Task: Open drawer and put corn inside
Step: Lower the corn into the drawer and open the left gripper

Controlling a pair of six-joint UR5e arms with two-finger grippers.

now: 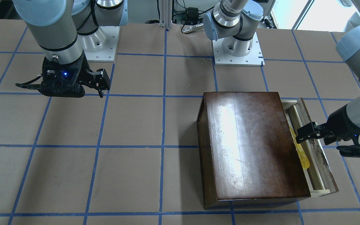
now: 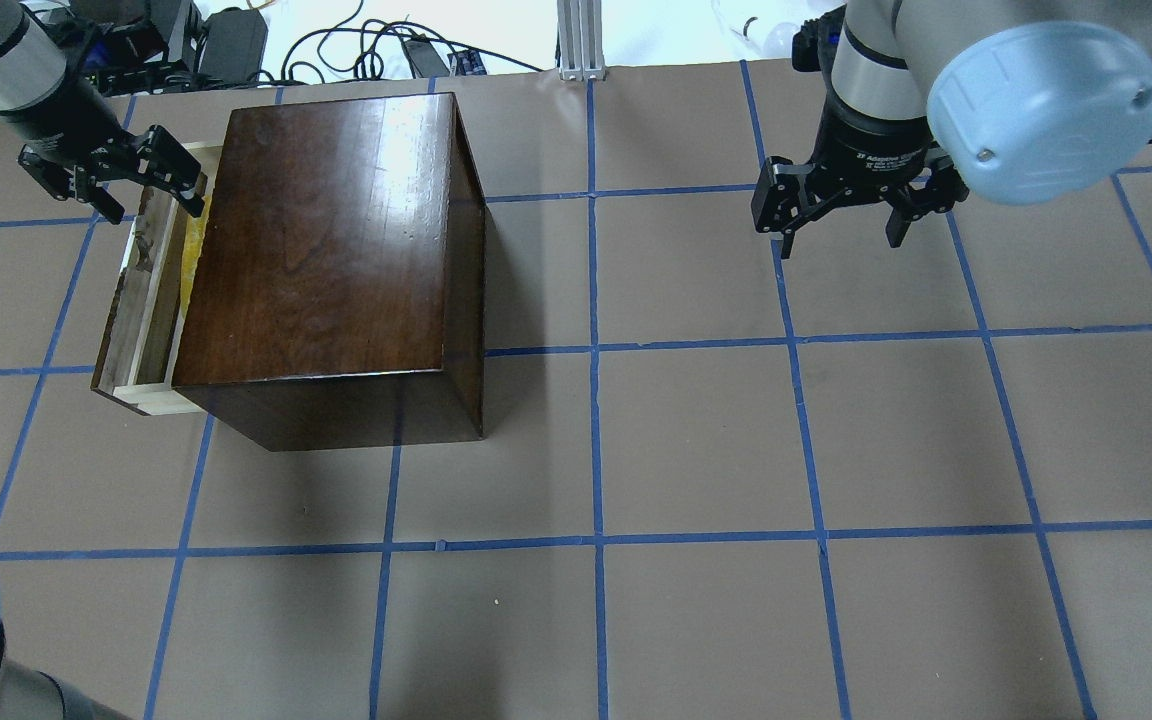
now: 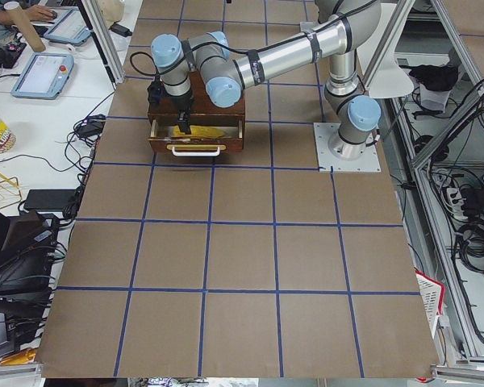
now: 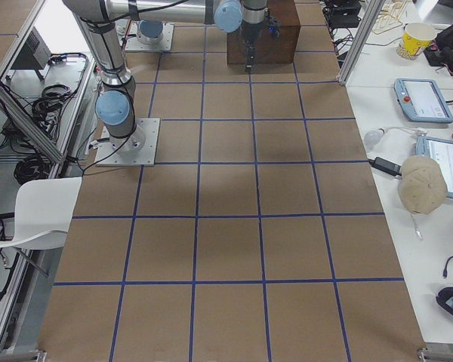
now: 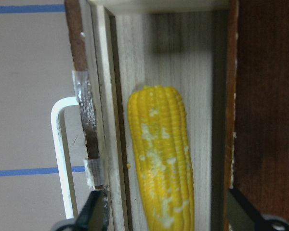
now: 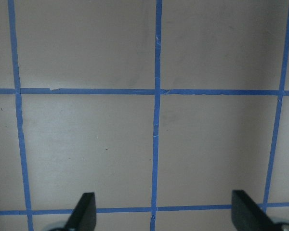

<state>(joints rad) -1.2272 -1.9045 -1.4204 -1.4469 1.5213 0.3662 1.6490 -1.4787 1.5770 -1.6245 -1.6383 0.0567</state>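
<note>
Facing the robot first: found the drawer (image 1: 327, 168) standing partway out of the dark-brown box (image 1: 252, 143), on that view's right. Located the corn (image 1: 303, 157) lying lengthwise in the drawer's pale tray, close against the box's edge. Observed the left gripper (image 1: 303, 134) hanging over the drawer just above the corn, and the right gripper (image 1: 101, 86) well apart from the box, over the table (image 1: 130, 125).

Checked next from overhead. Confirmed the drawer projecting from the box's left side, with a yellow strip of corn showing between front panel and box top. Saw the left gripper spread over the drawer's far end. Saw the right gripper spread wide above the table, holding nothing.

Turned to the exterior left. Noted the drawer's front with a white bar handle (image 3: 195, 148), the corn visible behind it and the left gripper directly over it. From the exterior right, made out only the box's closed side with the right gripper hanging before it; could not tell either gripper's state there.

Read the left wrist camera: fingertips (image 5: 94, 214) far apart, one over the drawer's front panel and the other over the box top — corn lying free on the tray floor between them, touched by neither. Read the right wrist camera: fingertips (image 6: 84, 209) wide apart over the table, nothing between.
</note>
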